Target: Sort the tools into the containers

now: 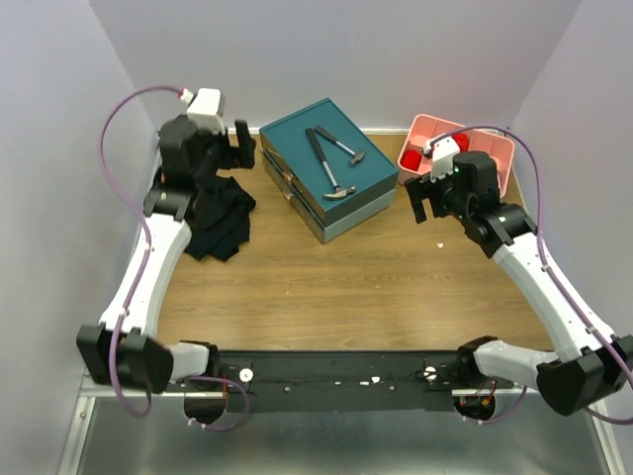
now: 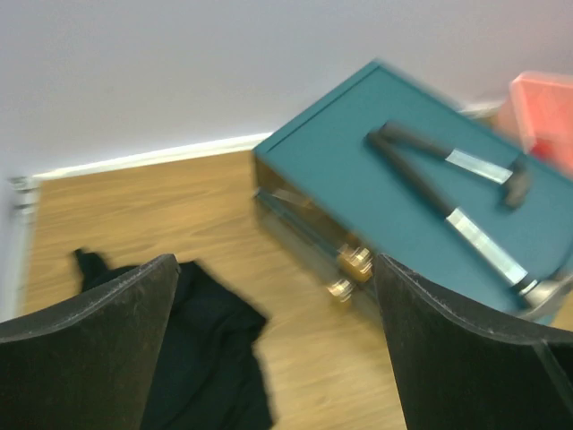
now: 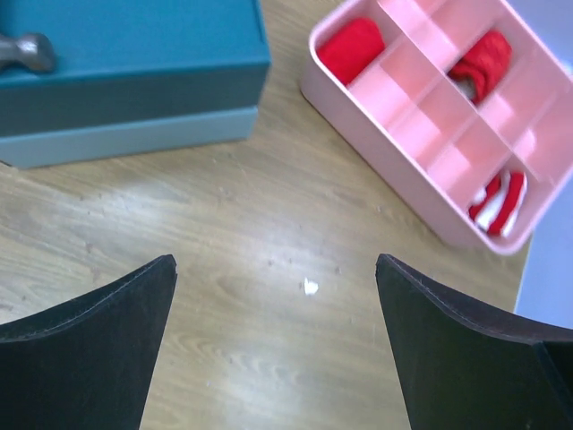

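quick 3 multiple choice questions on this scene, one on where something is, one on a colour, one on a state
1. The two hammers lie:
A. on the bare wood tabletop
B. on top of the teal drawer box
C. inside an open drawer

2. The divided tray is:
A. pink
B. green
C. white

3. The left pincer and right pincer are:
A. both open and empty
B. both shut
C. each shut on a hammer

Answers:
1 B, the top view shows both resting on the box's lid.
2 A, its walls and dividers show pink in the right wrist view.
3 A, each wrist view shows a wide gap between the fingers with nothing in it.
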Robot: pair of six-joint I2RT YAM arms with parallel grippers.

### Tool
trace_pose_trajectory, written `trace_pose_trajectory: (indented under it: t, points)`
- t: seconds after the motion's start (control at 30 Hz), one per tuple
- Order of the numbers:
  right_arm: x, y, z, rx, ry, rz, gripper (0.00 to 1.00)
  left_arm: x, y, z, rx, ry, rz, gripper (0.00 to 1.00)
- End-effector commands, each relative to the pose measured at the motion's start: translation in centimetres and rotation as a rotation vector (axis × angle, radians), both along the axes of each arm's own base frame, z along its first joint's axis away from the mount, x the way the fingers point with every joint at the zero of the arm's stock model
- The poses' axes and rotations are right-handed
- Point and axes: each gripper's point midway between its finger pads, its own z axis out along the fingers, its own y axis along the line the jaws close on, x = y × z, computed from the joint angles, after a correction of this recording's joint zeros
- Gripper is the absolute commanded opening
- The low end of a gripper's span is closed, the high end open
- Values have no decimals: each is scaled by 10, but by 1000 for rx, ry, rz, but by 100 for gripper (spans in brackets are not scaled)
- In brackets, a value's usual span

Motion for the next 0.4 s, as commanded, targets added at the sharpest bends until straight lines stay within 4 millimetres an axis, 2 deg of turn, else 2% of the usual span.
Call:
trace_pose_trajectory:
  t: [0.0,0.03,0.07,0.1,0.13,0.2,0.23,0.27,0.33,0.37]
  points:
    - [-34,-36,-1,-28,87,-172,100,-23,29,9,261,-320,56,99]
    - [-36,-39,-1,-35,73,-179,100,-30,27,-16,304,-285,11,99]
    - [-38,-41,-7,-44,64,-178,100,-40,23,-25,326,-274,-29,99]
    - [-43,-44,-5,-44,36,-169,100,-44,17,-37,315,-258,-68,99]
    - [-45,-45,-8,-51,28,-165,100,-49,15,-60,291,-211,-81,99]
    - [-51,-46,-17,-55,45,-154,100,-57,6,-77,214,-174,-116,99]
    - [-54,-45,-18,-47,48,-152,100,-62,6,-96,203,-135,-122,99]
    - [-56,-42,-19,-34,58,-135,100,-64,6,-103,197,-121,-125,99]
    - [-54,-37,-16,-20,63,-119,100,-69,11,-131,205,-56,-110,99]
    - [-52,-35,-13,-7,57,-116,100,-71,10,-137,202,-49,-110,99]
